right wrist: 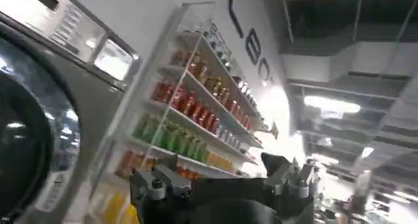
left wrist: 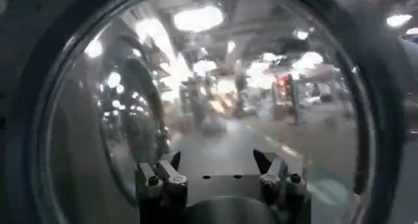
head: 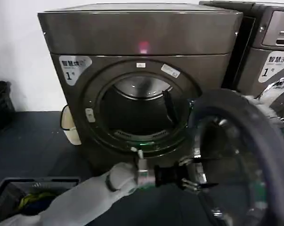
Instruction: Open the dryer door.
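the dryer door (head: 269, 141) stands swung wide open on the right side of the dryer (head: 142, 61), its grey inner rim and clear glass bowl turned toward the camera in the head view, the round drum opening (head: 141, 110) bare behind it. the door hangs in front of the neighbouring machine (head: 269, 42), which sits just beside the dryer on the right.

the left arm (head: 85, 197) reaches in from the lower left in a light grey sleeve, and the left gripper (head: 194, 178) sits at the inner edge of the open door, low on the rim. in the left wrist view the left gripper (left wrist: 217, 163) faces the glass bowl of the dryer door (left wrist: 215, 75) close up, its two dark fingers (left wrist: 262, 160) spread apart with a clear gap between them and nothing held; whether the tips touch the glass cannot be told.

the right gripper (right wrist: 219, 173) is raised and tilted upward, its fingers (right wrist: 274, 163) spread apart and holding nothing, with a chrome-ringed machine front (right wrist: 39, 114) to one side and a shelf of coloured bottles (right wrist: 189, 121) behind it.

a dark basket (head: 24, 193) sits on the floor at the lower left, and a cream container (head: 70, 126) stands just beside the dryer's left side.
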Controlling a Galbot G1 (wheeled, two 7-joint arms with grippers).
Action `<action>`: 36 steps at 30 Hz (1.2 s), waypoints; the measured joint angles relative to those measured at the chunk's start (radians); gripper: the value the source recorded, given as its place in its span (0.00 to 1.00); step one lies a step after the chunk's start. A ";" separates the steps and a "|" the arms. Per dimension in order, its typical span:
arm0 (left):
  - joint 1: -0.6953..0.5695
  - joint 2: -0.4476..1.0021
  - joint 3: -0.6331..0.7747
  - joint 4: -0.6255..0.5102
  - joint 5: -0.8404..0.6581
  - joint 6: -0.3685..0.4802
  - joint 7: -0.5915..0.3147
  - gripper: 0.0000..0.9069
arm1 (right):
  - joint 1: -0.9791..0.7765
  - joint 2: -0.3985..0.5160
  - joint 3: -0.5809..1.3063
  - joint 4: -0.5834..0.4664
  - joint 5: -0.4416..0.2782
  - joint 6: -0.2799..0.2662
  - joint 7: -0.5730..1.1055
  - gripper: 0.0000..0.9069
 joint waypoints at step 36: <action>-0.145 -0.245 0.078 0.250 0.071 -0.164 -0.162 1.00 | -0.044 0.060 0.047 0.025 -0.007 0.090 0.047 1.00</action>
